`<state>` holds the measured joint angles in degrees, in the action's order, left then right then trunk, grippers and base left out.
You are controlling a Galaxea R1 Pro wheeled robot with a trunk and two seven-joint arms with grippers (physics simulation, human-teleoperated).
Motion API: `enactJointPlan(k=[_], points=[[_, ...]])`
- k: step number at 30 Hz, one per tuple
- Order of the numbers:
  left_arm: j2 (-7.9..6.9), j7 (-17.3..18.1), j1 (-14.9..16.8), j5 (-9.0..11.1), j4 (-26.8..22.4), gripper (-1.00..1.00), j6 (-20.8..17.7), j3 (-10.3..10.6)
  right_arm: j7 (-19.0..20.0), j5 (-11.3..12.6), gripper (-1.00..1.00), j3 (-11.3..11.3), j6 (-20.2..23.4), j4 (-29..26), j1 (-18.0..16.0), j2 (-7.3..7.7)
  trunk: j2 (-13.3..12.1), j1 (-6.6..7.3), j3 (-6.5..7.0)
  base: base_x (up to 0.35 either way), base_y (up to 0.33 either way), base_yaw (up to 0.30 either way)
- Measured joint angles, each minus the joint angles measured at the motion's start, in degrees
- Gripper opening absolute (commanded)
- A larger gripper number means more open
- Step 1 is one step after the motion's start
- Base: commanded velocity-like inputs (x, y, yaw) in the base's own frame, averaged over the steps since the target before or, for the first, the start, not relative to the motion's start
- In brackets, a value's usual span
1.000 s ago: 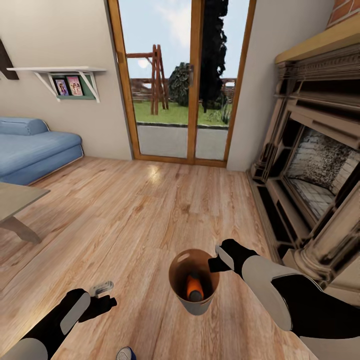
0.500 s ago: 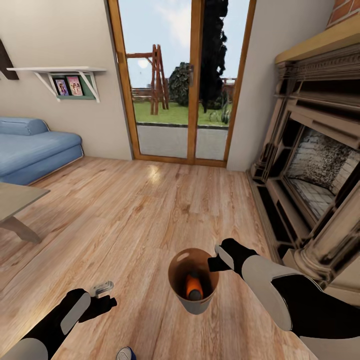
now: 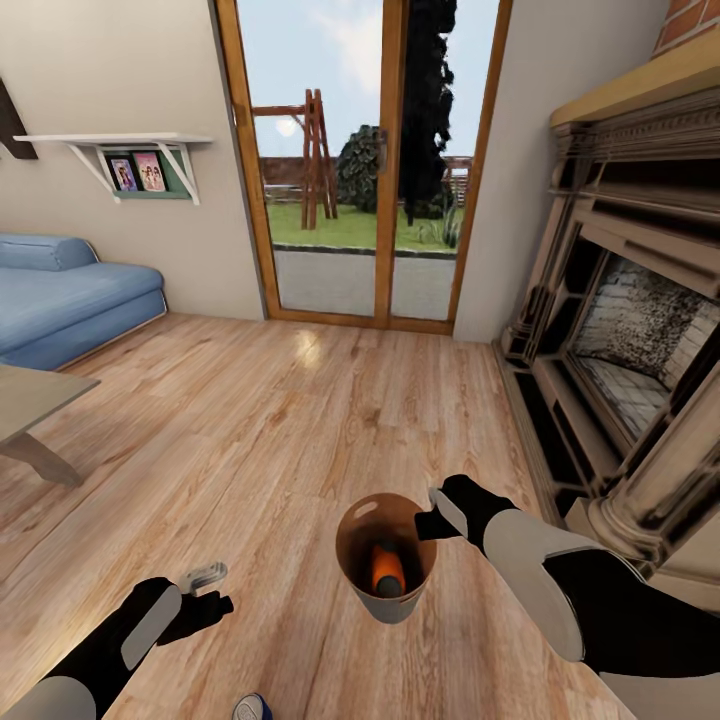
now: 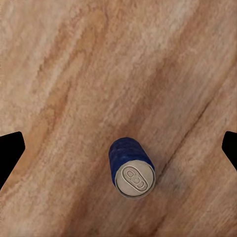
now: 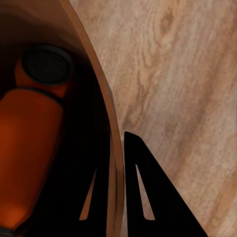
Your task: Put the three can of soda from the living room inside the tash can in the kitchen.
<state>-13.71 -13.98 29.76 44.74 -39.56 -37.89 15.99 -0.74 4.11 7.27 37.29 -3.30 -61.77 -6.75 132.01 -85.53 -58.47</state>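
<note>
Light wood planks are filling the living room floor (image 3: 330, 400), running up to the glass doors (image 3: 365, 160), with the fireplace (image 3: 620, 350) at three o'clock and the blue sofa (image 3: 70, 295) at nine.

At the centre, the right claw (image 3: 432, 525) is clamping the rim of the tash can (image 3: 386, 590), one finger (image 5: 96, 197) inside the brown wall and the other outside, as the right wrist view is showing. An orange can of soda (image 3: 388, 570) is lying tilted inside the bin. Against a second ago the bin is sitting slightly higher and nearer the doors, so I judge the arm is lifting or carrying it a little, contents still in.

Out at eight o'clock, the left claw (image 3: 205, 592) is hanging above the floor with its fingers spread wide and gripping nothing. Below it, at six o'clock in the head view, the dark blue can of soda (image 4: 131, 168) is standing upright on the planks, untouched.

One can appears binned and the blue one is waiting; the third is unaccounted for.
</note>
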Motion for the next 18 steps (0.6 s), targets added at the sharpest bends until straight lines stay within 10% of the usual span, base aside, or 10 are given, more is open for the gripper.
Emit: enactJointPlan(k=[18], points=[[-0.77, -0.34, -0.73, 0.0, 0.58, 1.0, -0.37, 1.77, 0.3, -0.41, -1.0, 1.46, 0.87, 1.57, 1.04, 0.04, 0.01, -0.01, -0.01, 0.0, 0.0, 0.0]])
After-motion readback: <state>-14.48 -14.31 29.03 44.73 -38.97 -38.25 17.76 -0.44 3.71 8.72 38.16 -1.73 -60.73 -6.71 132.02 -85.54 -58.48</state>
